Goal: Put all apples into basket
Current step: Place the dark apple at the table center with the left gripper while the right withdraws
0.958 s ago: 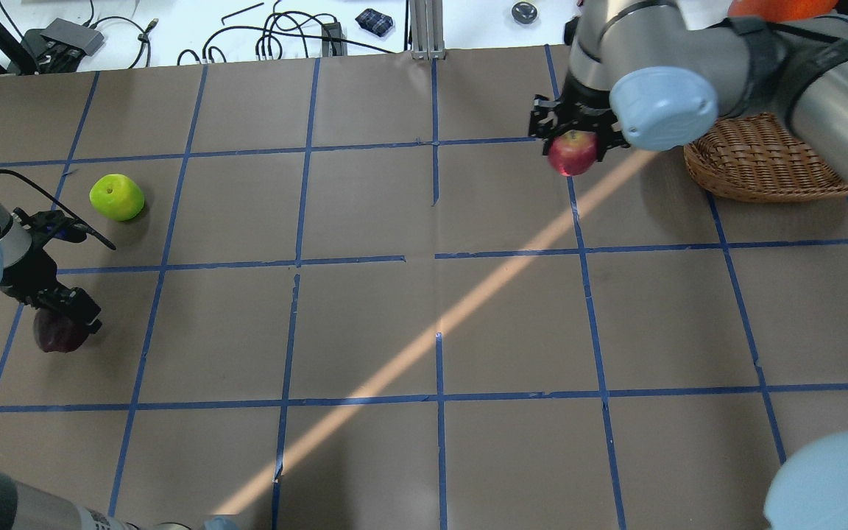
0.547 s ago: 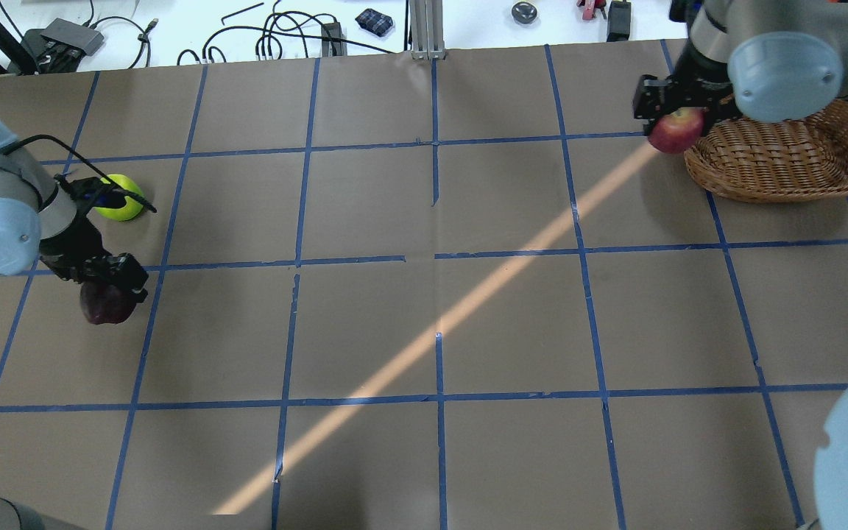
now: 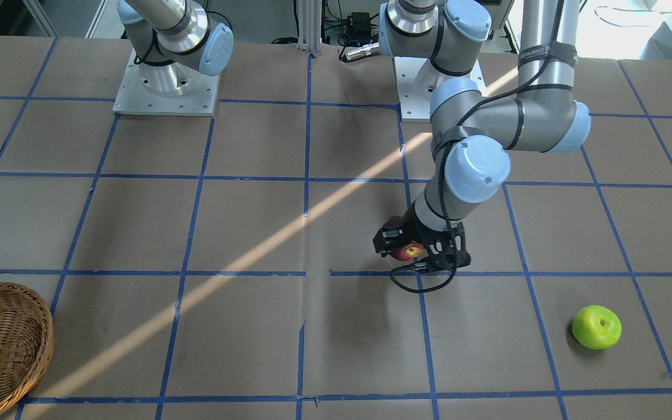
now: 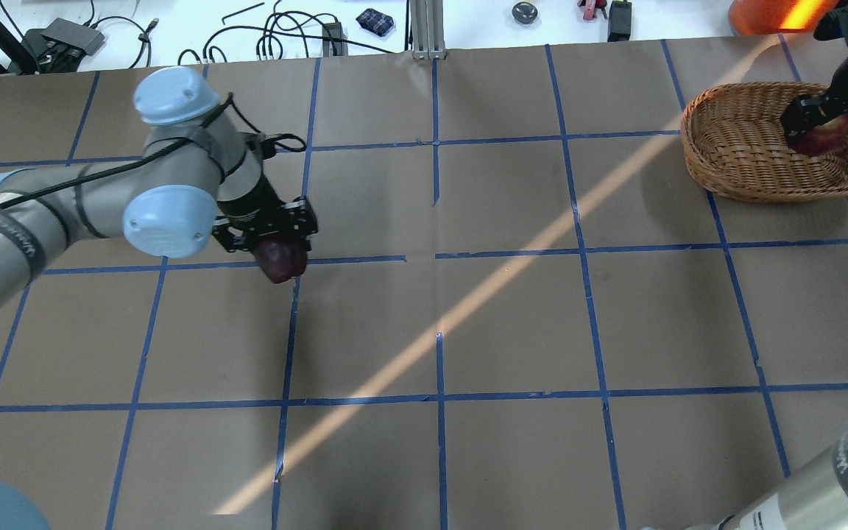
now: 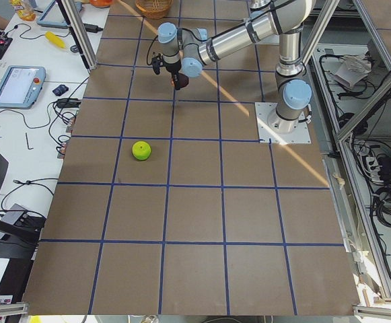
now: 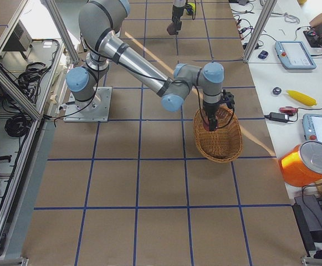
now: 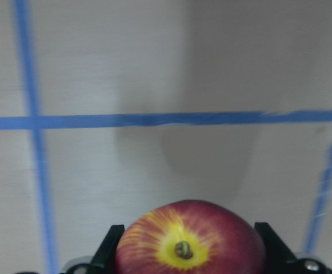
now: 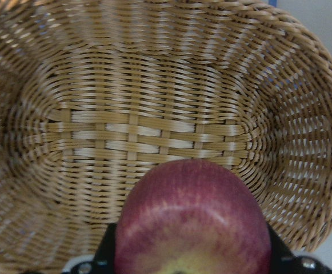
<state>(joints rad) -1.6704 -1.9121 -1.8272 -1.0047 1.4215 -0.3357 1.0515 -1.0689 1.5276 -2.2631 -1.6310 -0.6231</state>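
The left gripper [image 4: 269, 235] is clamping the dark apple [image 4: 283, 262] above the table [image 4: 512, 324], while the green apple [image 3: 597, 327] is lying well apart from it. The right gripper [image 4: 815, 119] is clamping the red apple [image 8: 194, 222], with the basket [image 4: 737, 158] sitting just beneath it.

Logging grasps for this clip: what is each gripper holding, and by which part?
Left gripper: maroon apple, clamped across its sides. Right gripper: red apple, likewise, over the basket.

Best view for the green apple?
Exterior front-facing: the green apple is close and unblocked, with its stem dimple visible. Exterior left shows it whole but small. Overhead and both wrist views don't show it; in exterior right I can't tell.
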